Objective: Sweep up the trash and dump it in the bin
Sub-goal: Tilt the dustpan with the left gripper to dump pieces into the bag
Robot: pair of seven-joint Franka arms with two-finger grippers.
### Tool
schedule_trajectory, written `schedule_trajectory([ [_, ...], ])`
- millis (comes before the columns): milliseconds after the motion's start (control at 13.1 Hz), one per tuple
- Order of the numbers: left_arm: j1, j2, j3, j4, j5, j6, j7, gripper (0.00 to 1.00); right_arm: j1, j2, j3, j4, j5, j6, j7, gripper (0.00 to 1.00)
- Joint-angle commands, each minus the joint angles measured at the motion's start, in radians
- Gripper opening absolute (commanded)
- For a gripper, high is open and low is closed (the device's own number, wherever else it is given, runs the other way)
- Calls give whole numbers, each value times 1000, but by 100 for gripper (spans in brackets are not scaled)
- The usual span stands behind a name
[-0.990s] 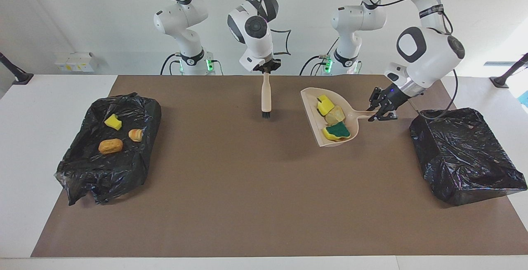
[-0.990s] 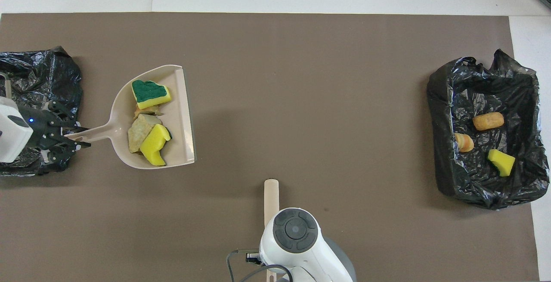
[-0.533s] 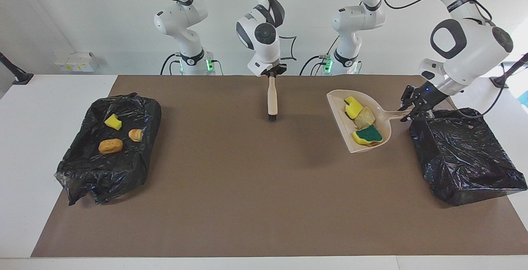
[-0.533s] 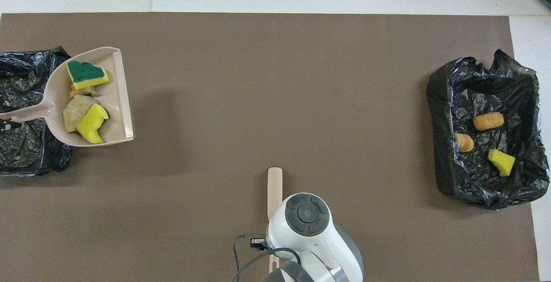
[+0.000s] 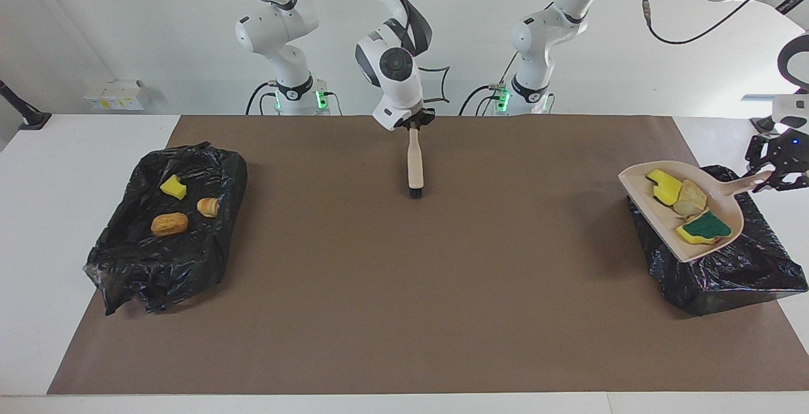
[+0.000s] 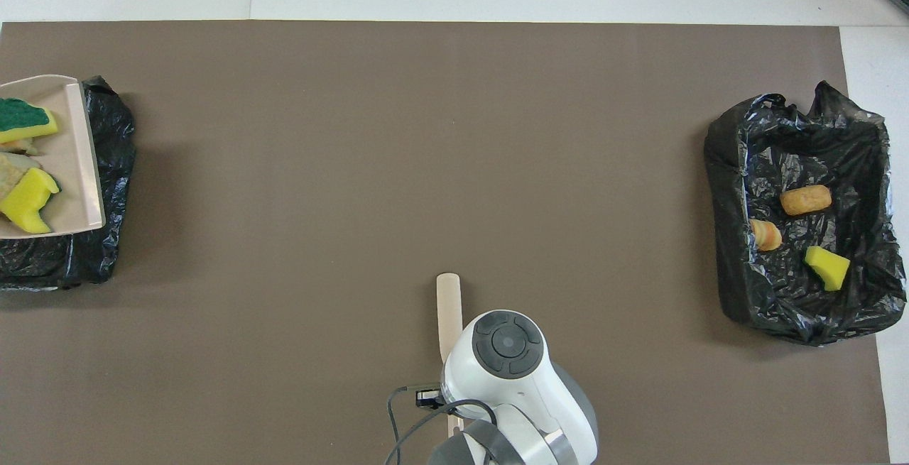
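Bin [image 5: 165, 256], right arm's end of desk [image 5: 392, 287]: holds three scraps [image 5: 169, 224]; dumped.
Right end effector [image 5: 414, 124], over desk middle: shut on level brush [image 5: 414, 162], waiting; sweeping looks finished.
Left end effector [image 5: 772, 175]: shut on dustpan [image 5: 657, 224] handle, level over second bin [image 5: 746, 275].
Trash [image 5: 686, 202]: in dustpan, not yet tipped.
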Motion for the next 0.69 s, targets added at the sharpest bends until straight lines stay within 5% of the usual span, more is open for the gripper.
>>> schedule_trajectory([
  [0,9,61,-1,103,93,41,20,0,-15,7,5,6,6,6,-27,12],
  [228,5,65,0,95,237,107,28,0,-35,8,5,6,7,6,-22,38],
  [305,-7,65,-1,92,298,132,28,0,-35,8,5,6,7,5,-24,55],
  [381,-13,64,-1,83,372,171,25,0,-36,9,5,8,6,5,-34,100],
  [609,-40,30,-1,-6,481,230,18,0,-36,15,5,15,4,3,-34,100],
])
